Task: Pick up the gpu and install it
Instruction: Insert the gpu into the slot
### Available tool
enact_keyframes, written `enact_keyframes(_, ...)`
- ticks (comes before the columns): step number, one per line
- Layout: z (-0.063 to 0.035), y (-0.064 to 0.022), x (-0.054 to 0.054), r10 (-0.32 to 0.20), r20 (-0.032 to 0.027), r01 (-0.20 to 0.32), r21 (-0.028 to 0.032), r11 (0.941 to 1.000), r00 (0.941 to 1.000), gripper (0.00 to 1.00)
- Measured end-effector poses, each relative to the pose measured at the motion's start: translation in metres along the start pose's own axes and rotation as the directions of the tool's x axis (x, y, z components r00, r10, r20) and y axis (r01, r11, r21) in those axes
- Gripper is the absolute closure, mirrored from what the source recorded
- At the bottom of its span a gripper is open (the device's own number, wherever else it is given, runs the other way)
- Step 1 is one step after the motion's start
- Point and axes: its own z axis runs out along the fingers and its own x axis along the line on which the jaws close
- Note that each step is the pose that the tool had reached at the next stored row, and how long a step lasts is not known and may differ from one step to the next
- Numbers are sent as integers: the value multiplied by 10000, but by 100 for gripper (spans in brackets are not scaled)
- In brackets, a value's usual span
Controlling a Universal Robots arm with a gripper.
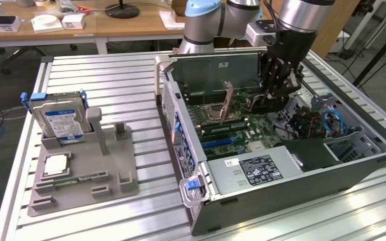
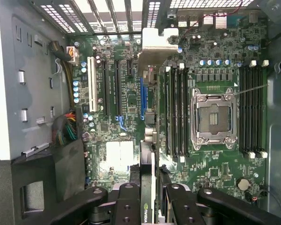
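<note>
The gpu (image 2: 154,44) is seen edge-on in the wrist view, a thin card with a pale metal bracket at its far end. It runs between my two black fingers (image 2: 128,199). My gripper (image 2: 150,190) is shut on it. The card hangs over the motherboard (image 2: 126,98), lined up along a blue slot (image 2: 142,101) beside the memory banks. I cannot tell whether it touches the slot. In the exterior view my gripper (image 1: 273,103) reaches down inside the open computer case (image 1: 179,125), over the middle of the board.
A CPU socket (image 2: 213,117) and memory slots (image 2: 175,112) flank the card, with a cable bundle (image 2: 68,129) beyond the other slots. The power supply (image 1: 260,168) fills the near end of the case. Outside, a grey fixture (image 1: 112,165) holds a blue-labelled hard drive (image 1: 62,120) and a memory stick (image 1: 79,178).
</note>
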Motion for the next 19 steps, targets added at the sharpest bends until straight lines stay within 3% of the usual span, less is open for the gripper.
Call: enact_keyframes(19,101,58,4,0,0,0,0,10000,10000,74)
